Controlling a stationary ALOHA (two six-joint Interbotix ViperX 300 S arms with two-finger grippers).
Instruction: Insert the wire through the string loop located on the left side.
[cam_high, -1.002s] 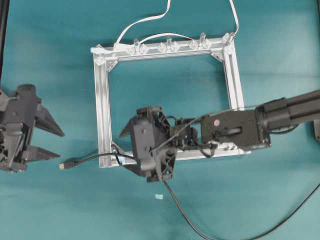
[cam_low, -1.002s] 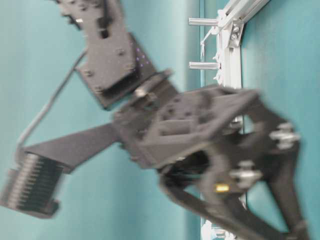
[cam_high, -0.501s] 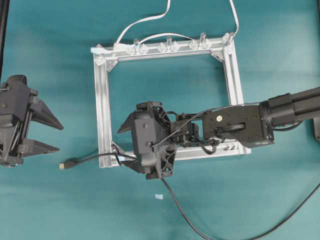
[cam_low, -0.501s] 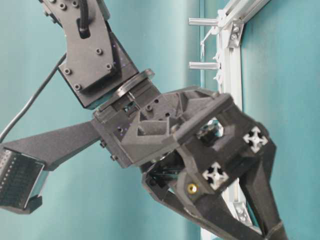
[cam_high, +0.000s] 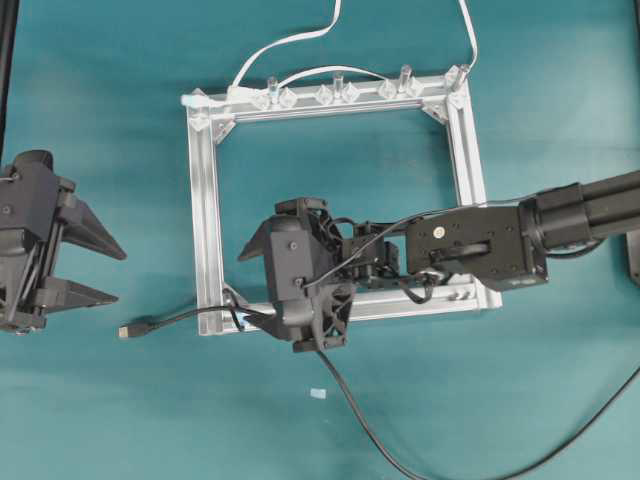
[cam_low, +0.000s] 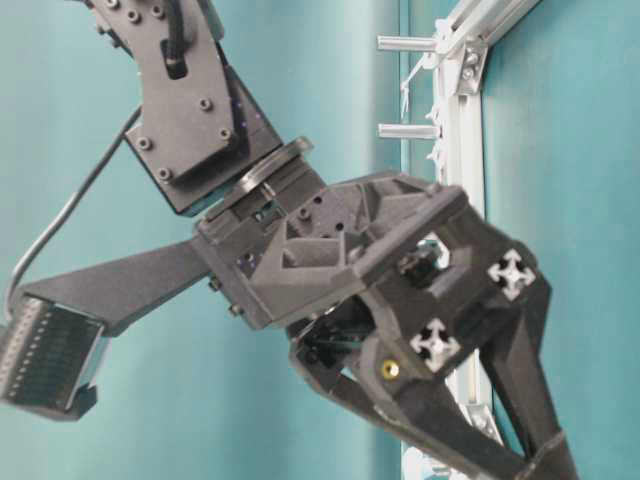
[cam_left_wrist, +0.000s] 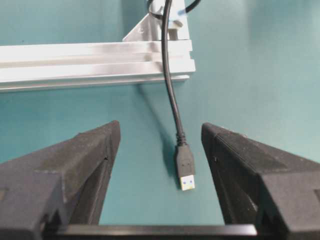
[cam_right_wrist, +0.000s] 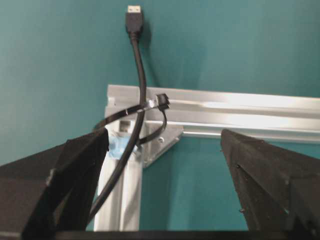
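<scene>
So in the overhead view the frame (cam_high: 205, 215) is a silver square sitting in the middle of the teal table (cam_high: 100, 420), with white cables (cam_high: 290, 42) running off its top edge.

The wire (cam_high: 185, 317) comes up from the bottom right of that view, goes under the right gripper, crosses the frame's lower left corner and ends with its plug (cam_high: 125, 331) lying flat on the table just left of the frame. Right wrist cam shows it better: the wire goes over the corner rail and passes through the loop (cam_right_wrist: 157, 120), a thin dark string hanging at the corner bracket (cam_right_wrist: 161, 141), and the plug points toward the top of that picture, well clear of the rail.

Left gripper (cam_high: 85, 265) is at the far left edge of the overhead view, jaws spread wide, holding nothing. It's aimed toward the frame, and the plug sits a bit below and to the right of its lower finger. From its wrist cam, the plug (cam_left_wrist: 185, 167) lies between the two fingers (cam_left_wrist: 82, 165) but not touching either.

Right gripper (cam_high: 262, 280) reaches in from the right and hangs over the bottom rail near the lower left corner, jaws also wide apart and empty. In its wrist cam the wire runs up between its fingers (cam_right_wrist: 75, 165), close to the left one; can't tell if it touches.

The table-level view is mostly filled by the right gripper up close, with a strip of frame behind it.
</scene>
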